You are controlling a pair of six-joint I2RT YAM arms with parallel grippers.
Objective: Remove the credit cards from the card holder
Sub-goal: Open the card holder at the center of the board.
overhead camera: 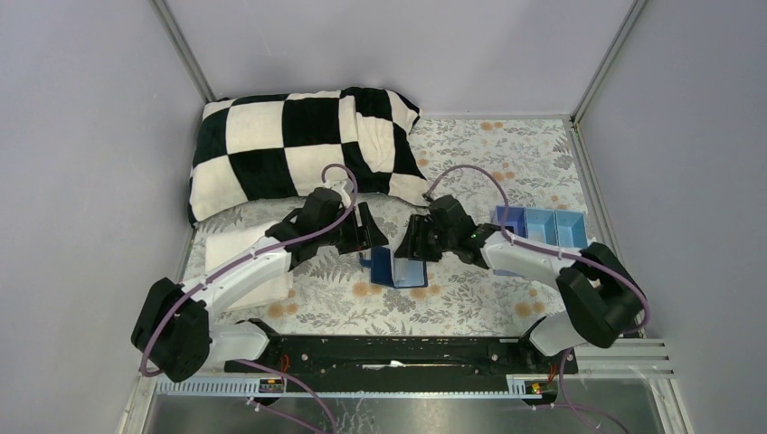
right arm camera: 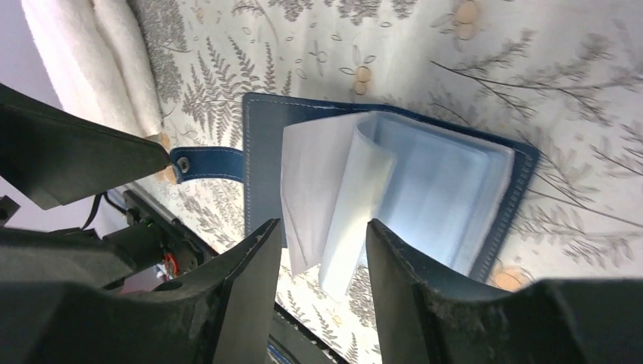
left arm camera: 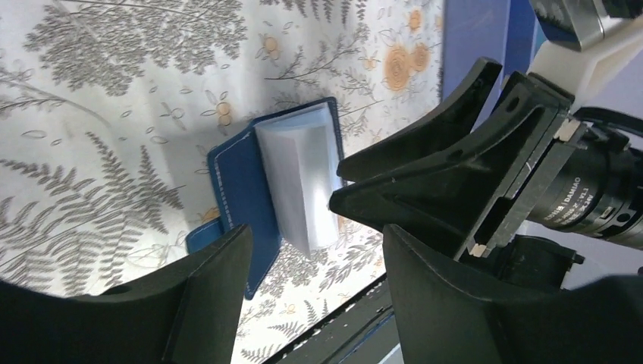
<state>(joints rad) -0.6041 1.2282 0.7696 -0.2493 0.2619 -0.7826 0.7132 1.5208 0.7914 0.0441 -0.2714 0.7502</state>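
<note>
1. Card holder lies on the floral cloth, mid-table, between my two grippers. It lies open, dark blue cover down.
2. Its closure tab sticks out flat from one edge of the cover, snap showing.
3. Clear sleeves stand up from the inside, fanned and partly curled. I cannot make out any card in them.
4. Left gripper: jaws wide apart, nothing between them. It hovers just beside the holder on the tab side; I see no contact.
5. Right gripper: jaws apart, set over the sleeves. One curled sleeve reaches into the gap between the fingers. I cannot tell whether either pad touches it.
6. From the left wrist view, the right fingertips sit at the sleeves' free edge, opposite the spine.
7. Checkered pillow lies at the far left of the table; a folded white towel lies under the left arm.
8. Light-blue tray sits to the right, well apart from the holder, behind the right arm.
</note>
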